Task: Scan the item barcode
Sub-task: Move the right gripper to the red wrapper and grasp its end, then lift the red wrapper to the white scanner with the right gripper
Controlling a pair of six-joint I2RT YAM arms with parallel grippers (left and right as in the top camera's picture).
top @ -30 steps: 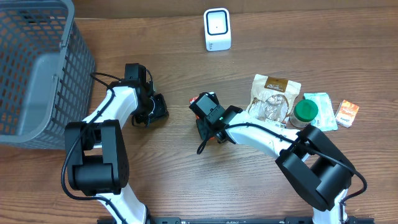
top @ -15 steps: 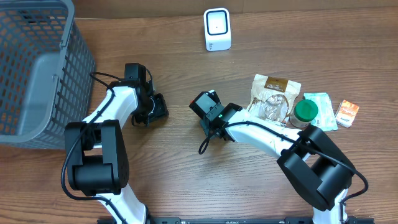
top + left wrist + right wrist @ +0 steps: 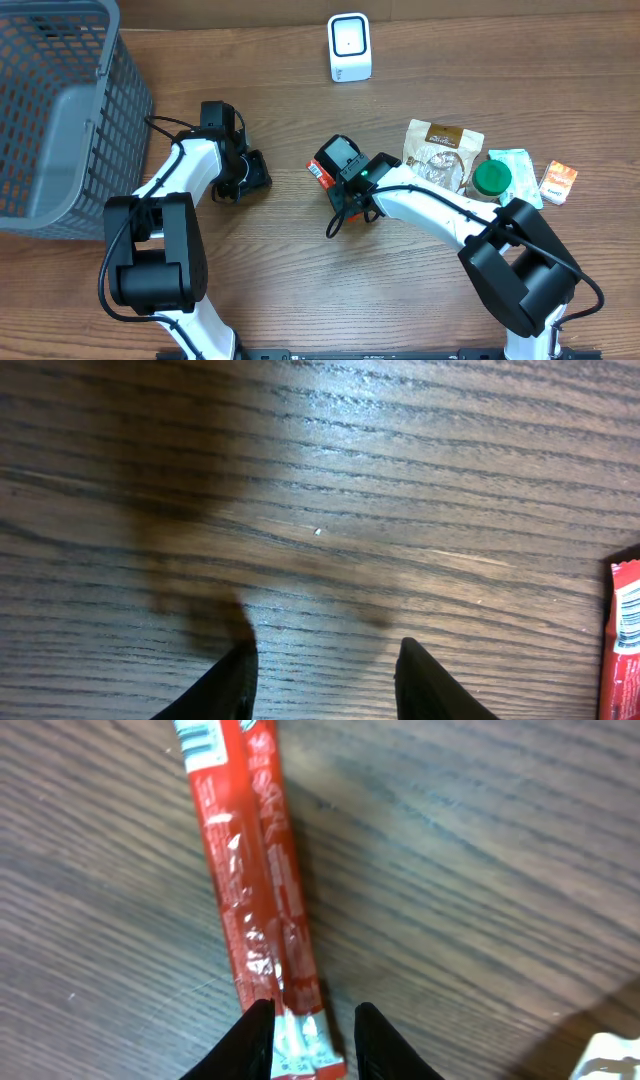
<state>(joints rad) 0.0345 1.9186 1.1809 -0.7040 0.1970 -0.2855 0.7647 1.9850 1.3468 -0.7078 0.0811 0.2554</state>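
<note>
Overhead: red packet [image 3: 317, 171] lies on the table [image 3: 300, 290], mostly hidden under right gripper [image 3: 334, 166].
Left wrist: left gripper [image 3: 320, 660] fingers apart, empty; packet cropped at frame edge.
Right wrist: fingers narrowly apart astride packet's near end, gap on one side.

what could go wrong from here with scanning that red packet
The right gripper has its jaws around only the very end of the red packet, which lies flat on the table. A pinch there might slip, or the long packet could droop when lifted.
The barcode is at the opposite end, facing up, while the scanner stands far back, so the label may not face it without a turn.
</note>
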